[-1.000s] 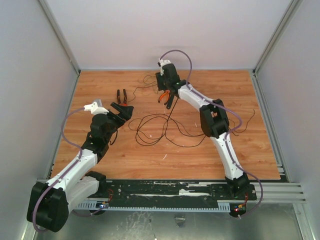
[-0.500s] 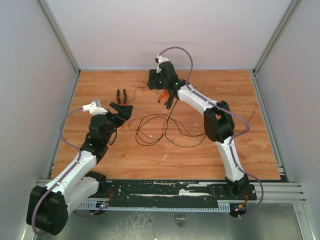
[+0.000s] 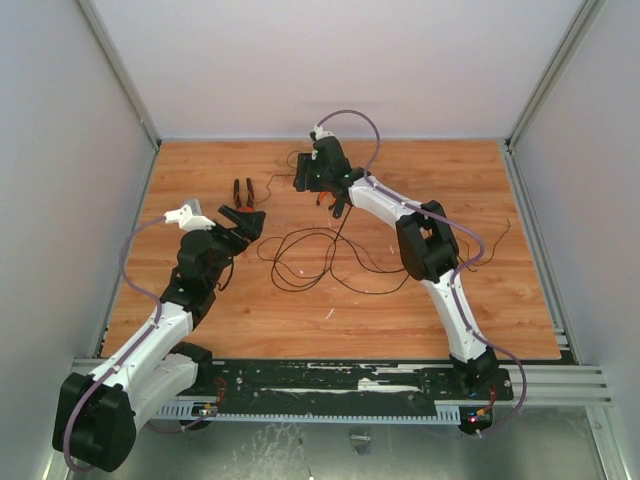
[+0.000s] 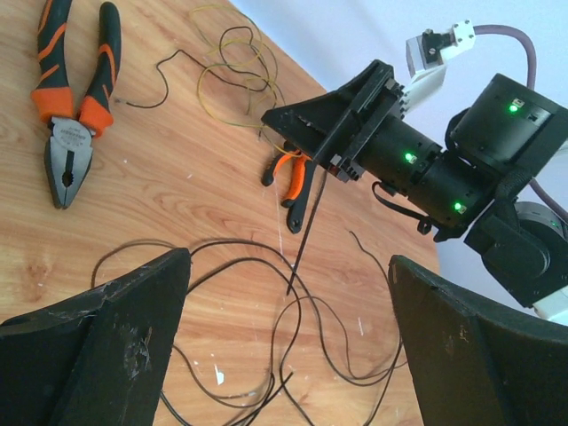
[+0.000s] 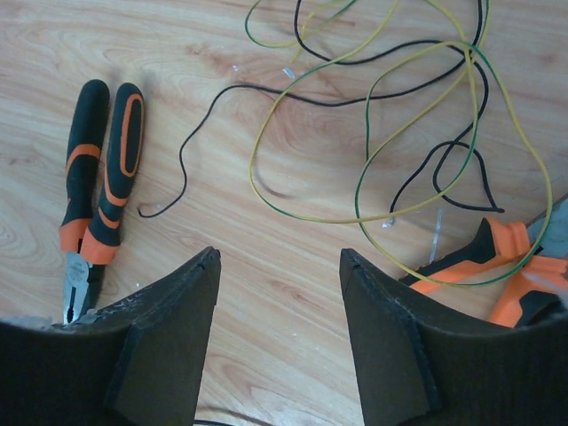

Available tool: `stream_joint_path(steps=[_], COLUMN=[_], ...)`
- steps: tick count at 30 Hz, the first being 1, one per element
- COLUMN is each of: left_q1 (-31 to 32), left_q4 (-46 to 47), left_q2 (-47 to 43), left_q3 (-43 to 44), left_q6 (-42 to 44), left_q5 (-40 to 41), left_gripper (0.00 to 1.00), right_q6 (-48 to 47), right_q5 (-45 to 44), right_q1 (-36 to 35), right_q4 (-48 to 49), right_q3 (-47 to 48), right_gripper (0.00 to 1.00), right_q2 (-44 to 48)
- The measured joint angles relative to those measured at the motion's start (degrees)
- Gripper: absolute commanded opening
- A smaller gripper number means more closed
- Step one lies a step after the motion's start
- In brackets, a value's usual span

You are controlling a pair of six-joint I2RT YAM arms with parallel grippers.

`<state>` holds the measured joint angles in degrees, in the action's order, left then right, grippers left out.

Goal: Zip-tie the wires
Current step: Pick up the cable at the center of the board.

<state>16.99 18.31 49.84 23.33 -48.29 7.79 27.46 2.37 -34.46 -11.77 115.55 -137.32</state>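
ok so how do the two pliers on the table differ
The left pliers lie in the open, handles close together, head visible; the right pliers sit by the right end effector, handles spread, partly hidden. No wire crosses the left pliers; a yellow-green wire lies over the right pliers' handles. Both have orange-and-black grips and lie on the table.

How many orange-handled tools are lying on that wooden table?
2. The pliers lie at the table's far left; a second orange-handled tool lies by the right gripper, partly covered. Others could be hidden.
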Motion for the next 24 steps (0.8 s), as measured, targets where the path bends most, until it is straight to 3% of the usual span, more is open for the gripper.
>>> stream_joint_path(steps=[24], left_q1=[-0.5], left_q4=[0.0], left_q2=[0.6], left_q3=[-0.5], left_q6=[0.0], left_q5=[0.0], left_gripper=[0.98], right_q6=[1.0], right_q5=[0.9], right_q1=[0.0], right_q4=[-1.1], right_q3=[6.1], right_gripper=[0.58], right_q2=[-6.8])
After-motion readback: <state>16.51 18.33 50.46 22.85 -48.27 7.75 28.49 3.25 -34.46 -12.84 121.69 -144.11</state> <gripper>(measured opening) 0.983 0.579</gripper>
